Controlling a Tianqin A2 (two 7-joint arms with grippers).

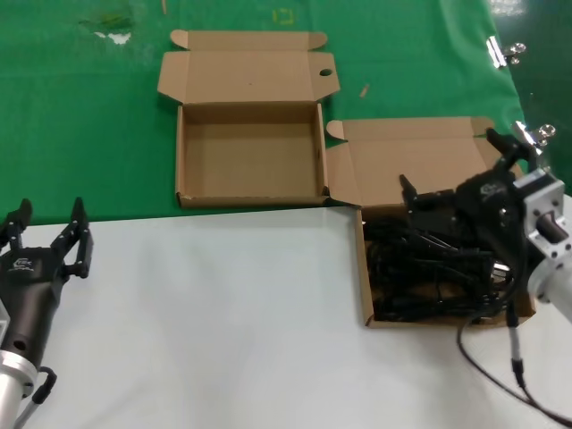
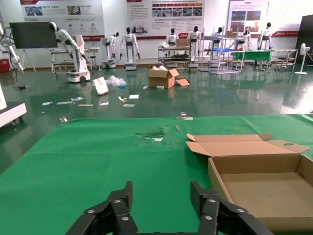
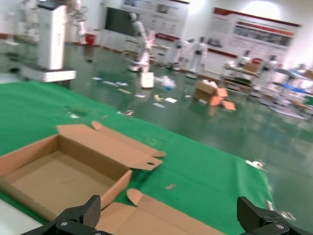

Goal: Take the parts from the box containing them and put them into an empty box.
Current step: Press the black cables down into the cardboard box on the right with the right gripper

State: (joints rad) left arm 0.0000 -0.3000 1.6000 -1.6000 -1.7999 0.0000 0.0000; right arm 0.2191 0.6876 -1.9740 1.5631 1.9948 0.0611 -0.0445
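The box containing the parts lies open at the right, half on the white table. Black looped cords fill it. My right gripper hangs open over its back part, jaws spread wide and holding nothing; its wrist view shows that box's lid flap just below the open right gripper. The empty box sits open on the green mat at centre back, and shows as the empty box and the empty box in the wrist views. My left gripper is closing, now half open, at the near left, apart from both boxes; it appears as the left gripper.
A green mat covers the far half and a white tabletop the near half. Metal clips lie at the far right. A grey cable trails from my right arm over the table's near right.
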